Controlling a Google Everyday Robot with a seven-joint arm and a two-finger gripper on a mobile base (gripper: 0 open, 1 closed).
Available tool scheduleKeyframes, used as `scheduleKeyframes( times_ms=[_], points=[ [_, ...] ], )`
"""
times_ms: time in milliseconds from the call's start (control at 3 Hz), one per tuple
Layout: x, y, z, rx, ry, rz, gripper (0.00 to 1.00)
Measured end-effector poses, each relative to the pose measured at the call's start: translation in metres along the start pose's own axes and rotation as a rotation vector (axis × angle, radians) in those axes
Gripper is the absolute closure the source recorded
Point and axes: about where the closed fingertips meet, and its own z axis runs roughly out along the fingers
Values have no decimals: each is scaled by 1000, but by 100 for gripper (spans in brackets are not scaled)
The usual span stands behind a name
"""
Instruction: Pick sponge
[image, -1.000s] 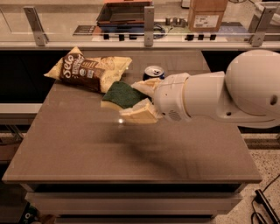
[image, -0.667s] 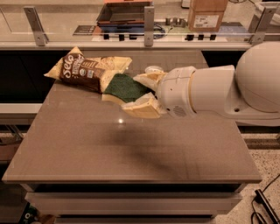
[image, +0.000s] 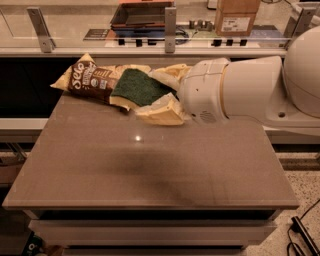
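The sponge (image: 137, 86), dark green on top with pale yellow foam along its edge, sits between the two pale yellow padded fingers (image: 162, 114) of my gripper (image: 150, 95). The gripper reaches in from the right on a thick white arm (image: 250, 90) and is shut on the sponge. It holds the sponge above the back of the brown table (image: 150, 165), with a soft shadow below it. The sponge's left end overlaps the yellow-and-brown chip bag (image: 82, 79) in the picture; I cannot tell whether they touch.
The chip bag lies at the table's back left corner. Behind the table runs a counter with metal posts (image: 170, 27), a dark tray (image: 142, 15) and a cardboard box (image: 237, 15). The floor shows at the lower right.
The gripper has risen with the sponge. The soda can seen earlier behind the gripper is now hidden by the arm.
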Motion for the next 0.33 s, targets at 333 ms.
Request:
scheduleKeyframes(
  times_ms=[333],
  points=[
    [0, 0, 0, 0, 0, 0, 100]
  ],
)
